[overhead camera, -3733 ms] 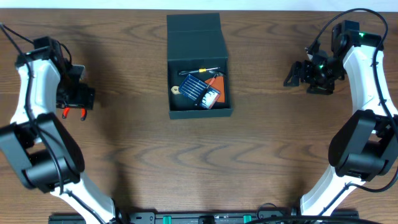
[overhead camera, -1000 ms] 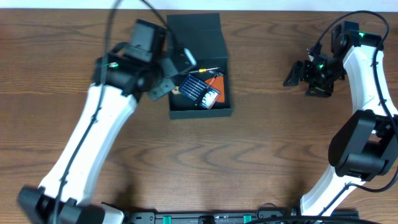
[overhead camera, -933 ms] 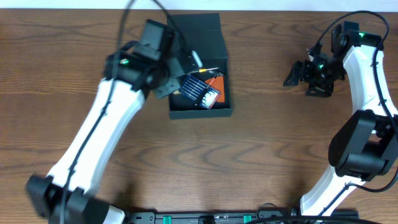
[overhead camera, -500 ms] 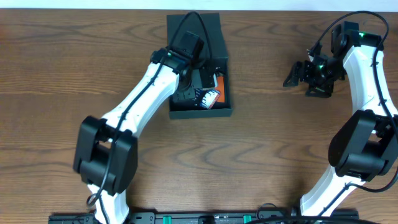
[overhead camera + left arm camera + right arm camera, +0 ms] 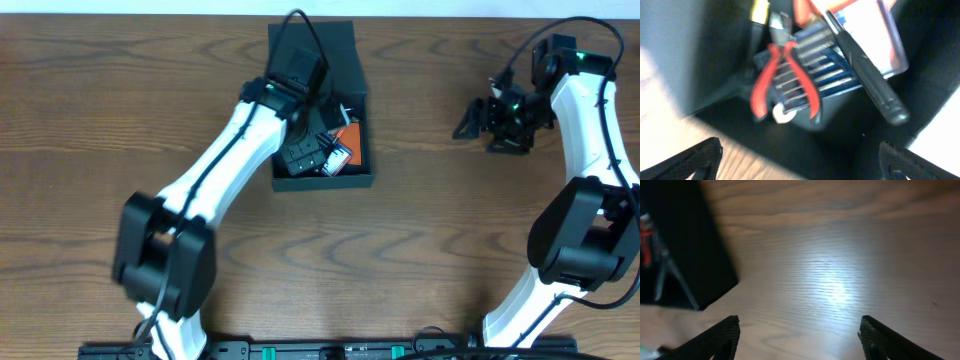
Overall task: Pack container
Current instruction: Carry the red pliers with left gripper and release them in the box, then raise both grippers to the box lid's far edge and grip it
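Observation:
The dark container stands open at the back middle of the table, its lid folded back. My left gripper is above it, open and empty. In the left wrist view red-handled pliers lie free on a blue bit-set case, beside a black screwdriver, against the container's wall. My right gripper is open and empty over bare table to the right. The container's corner shows at the left of the right wrist view.
An orange item lies in the container's right side. My left arm stretches diagonally across the table's left middle. Bare wood table surrounds the container.
My left arm has swung from the far left, carrying the red pliers, to the container. The pliers now lie on the blue case and the jaws are open. The right arm has barely moved.

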